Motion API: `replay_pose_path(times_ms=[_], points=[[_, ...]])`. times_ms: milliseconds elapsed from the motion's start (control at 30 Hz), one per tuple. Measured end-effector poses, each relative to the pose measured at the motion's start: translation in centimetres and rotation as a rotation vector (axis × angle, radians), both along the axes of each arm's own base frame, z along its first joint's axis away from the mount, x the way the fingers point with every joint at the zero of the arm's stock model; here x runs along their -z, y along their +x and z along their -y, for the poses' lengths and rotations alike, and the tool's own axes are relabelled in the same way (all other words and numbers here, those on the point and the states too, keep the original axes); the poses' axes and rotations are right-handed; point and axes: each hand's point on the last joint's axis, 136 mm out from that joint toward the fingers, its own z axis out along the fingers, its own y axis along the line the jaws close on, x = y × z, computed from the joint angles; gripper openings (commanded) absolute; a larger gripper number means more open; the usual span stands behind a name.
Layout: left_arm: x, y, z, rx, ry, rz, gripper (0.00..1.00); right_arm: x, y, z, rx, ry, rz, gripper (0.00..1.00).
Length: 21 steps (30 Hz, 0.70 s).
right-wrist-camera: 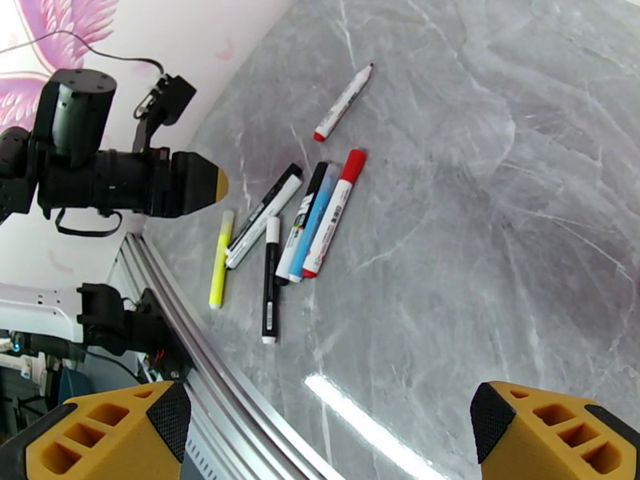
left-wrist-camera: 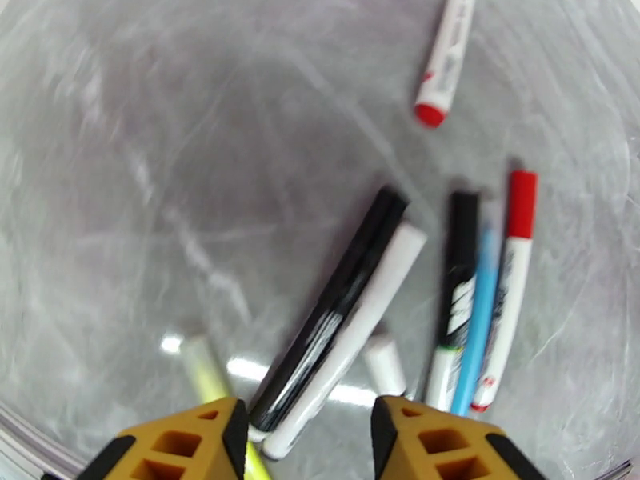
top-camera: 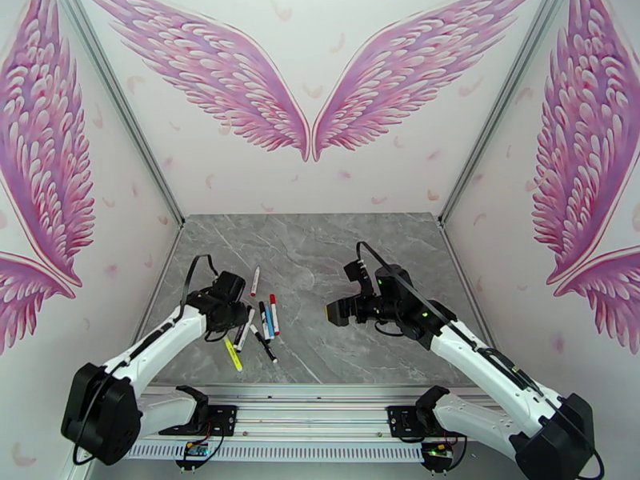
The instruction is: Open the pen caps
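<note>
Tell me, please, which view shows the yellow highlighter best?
Right wrist: the yellow highlighter lies whole and sharp beside the pens. Top external shows a tiny streak; left wrist shows it blurred, partly behind the left hand.

The pens (top-camera: 266, 320) lie bunched on the left half of the bench (top-camera: 344, 250), toward its near edge; a lone pen (top-camera: 255, 281) lies just behind the bunch, apart from it; the left hand (left-wrist-camera: 308, 430) hangs over the bunch's near-left side; the right hand (right-wrist-camera: 330, 422) stands to the right, well apart.
</note>
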Motion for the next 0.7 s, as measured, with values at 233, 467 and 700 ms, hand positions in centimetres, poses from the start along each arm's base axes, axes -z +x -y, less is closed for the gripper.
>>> replay_pose_path(times_ms=[233, 467, 700], points=[[2.4, -3.8, -1.5, -0.116, 0.019, -0.056, 0.4, 0.5, -0.5, -0.3, -0.015, -0.003, -0.01, 0.99], [3.8, -4.8, -1.7, -0.156, 0.019, -0.077, 0.39, 0.6, -0.8, -0.5, -0.024, -0.001, -0.014, 0.99], [4.8, -4.6, -1.0, -0.151, -0.02, -0.076, 0.39, 1.0, -1.3, -0.4, -0.02, 0.002, -0.025, 0.99]])
